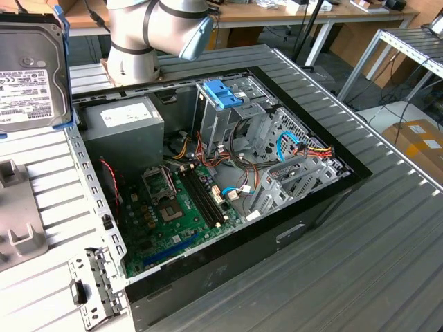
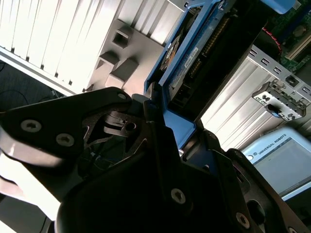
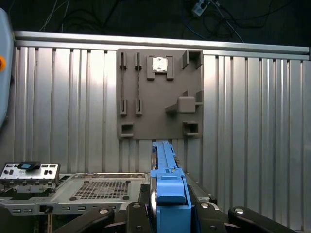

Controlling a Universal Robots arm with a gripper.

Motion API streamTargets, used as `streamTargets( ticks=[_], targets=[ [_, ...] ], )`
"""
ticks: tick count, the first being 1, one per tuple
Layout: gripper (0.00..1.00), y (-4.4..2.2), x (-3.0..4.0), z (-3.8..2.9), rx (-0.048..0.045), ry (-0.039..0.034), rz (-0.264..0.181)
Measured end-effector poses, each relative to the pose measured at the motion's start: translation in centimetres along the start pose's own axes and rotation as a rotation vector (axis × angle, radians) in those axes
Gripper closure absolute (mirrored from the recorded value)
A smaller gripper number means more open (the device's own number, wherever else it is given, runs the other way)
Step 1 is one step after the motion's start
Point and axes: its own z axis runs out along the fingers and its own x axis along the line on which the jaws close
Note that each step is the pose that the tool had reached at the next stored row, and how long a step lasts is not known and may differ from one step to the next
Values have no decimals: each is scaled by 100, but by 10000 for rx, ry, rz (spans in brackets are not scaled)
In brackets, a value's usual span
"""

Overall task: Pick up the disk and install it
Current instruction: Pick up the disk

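Observation:
The disk (image 1: 31,76) hangs in the air at the exterior view's upper left, its grey labelled face showing inside a light-blue carrier frame. It is well away from the open computer case (image 1: 208,187). In the first wrist view I see the disk (image 3: 165,170) edge-on with its blue end tab, and my gripper (image 3: 168,209) is shut on it, one dark finger on each side. In the second wrist view the disk (image 2: 187,68) reaches away from the gripper (image 2: 167,121), which clamps its blue end.
A grey fixture plate (image 3: 160,92) lies on the ribbed table below the disk. Inside the case an upright metal drive cage carries a blue bracket (image 1: 223,93). A loose metal bracket (image 1: 93,283) lies by the case's front corner. A pendant screen (image 2: 282,160) is nearby.

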Motion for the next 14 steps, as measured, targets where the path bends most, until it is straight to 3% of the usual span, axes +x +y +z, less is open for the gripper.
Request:
streamTargets(
  ticks=[14],
  targets=[
    [63, -54, 27, 2, -1, 0, 0]
  ],
)
